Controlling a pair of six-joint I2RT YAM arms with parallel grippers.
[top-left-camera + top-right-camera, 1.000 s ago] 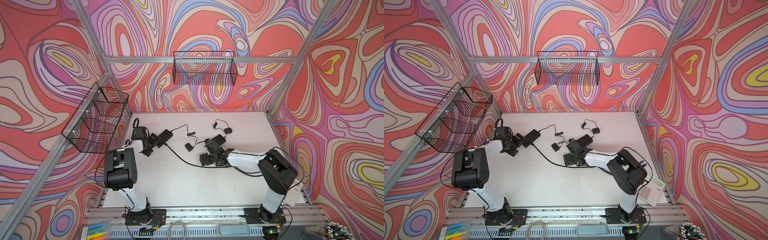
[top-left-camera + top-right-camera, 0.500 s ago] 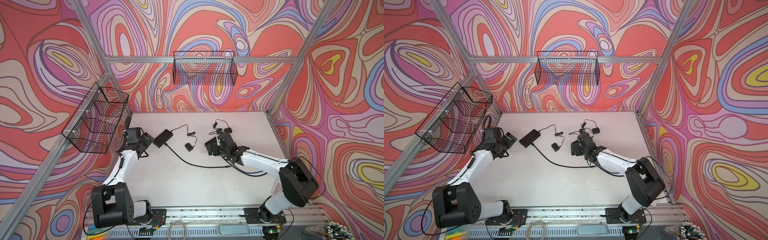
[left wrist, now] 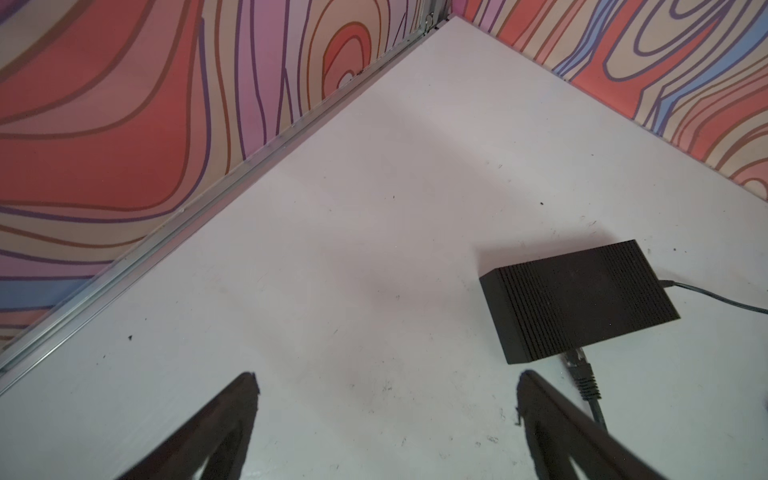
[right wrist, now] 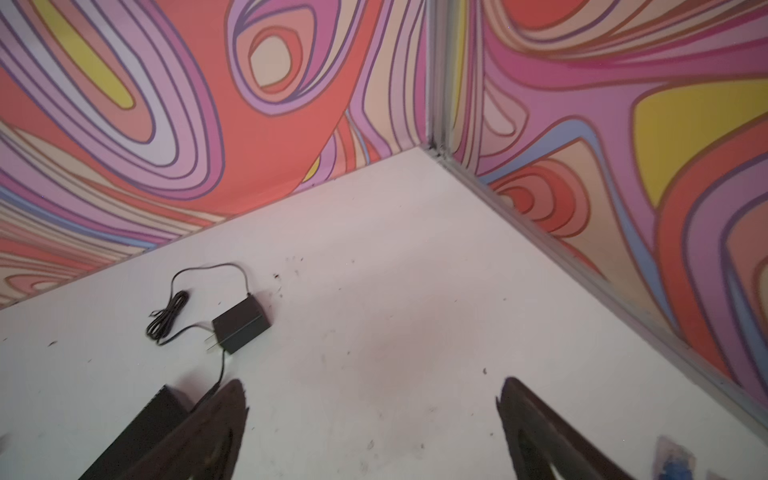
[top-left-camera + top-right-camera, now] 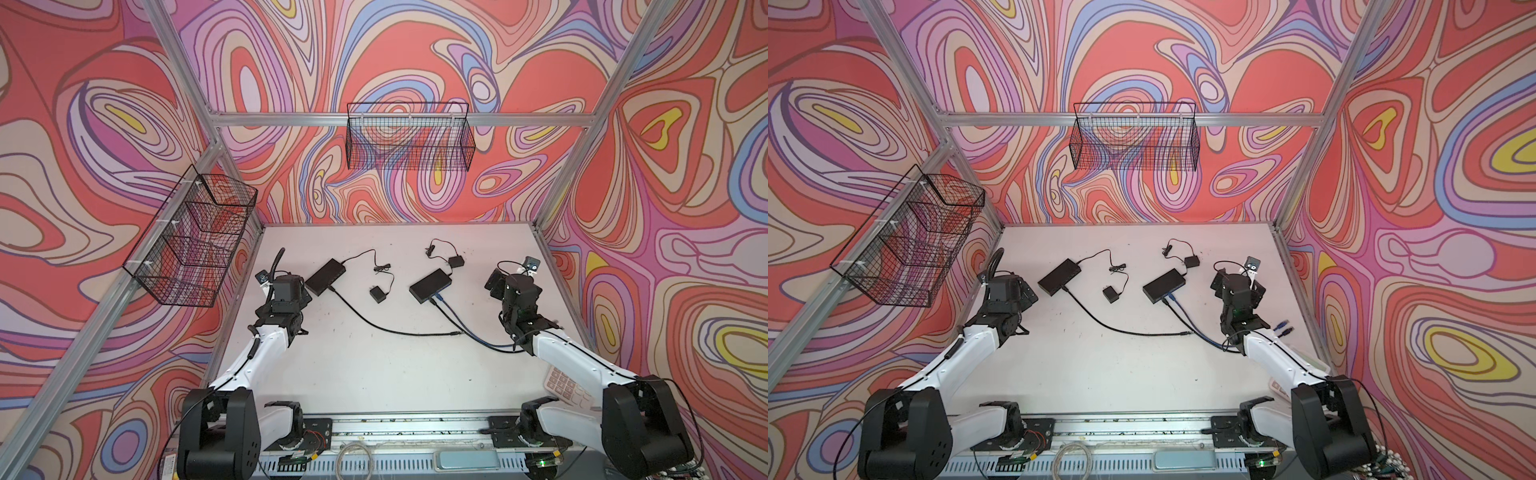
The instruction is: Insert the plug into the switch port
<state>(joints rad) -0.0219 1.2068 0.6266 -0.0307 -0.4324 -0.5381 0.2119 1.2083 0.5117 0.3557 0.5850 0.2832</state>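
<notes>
The left arm (image 5: pixel 266 357), white tubular links between black joint housings, folds at a bulky black elbow (image 5: pixel 216 432) by the near edge of the surface (image 5: pixel 374 374) and reaches forward along the left edge. Its black wrist (image 5: pixel 280 318) carries the left gripper (image 3: pixel 388 380), a black two-finger parallel claw aimed at the far left corner, jaws spread wide with nothing between them. The right arm (image 5: pixel 573 361), built the same, mirrors this along the right edge. The right gripper (image 4: pixel 372 385) points at the far right corner, its dark tapered fingers (image 4: pixel 208 432) likewise parted wide and holding nothing. Both grippers hover above the surface, well apart.
</notes>
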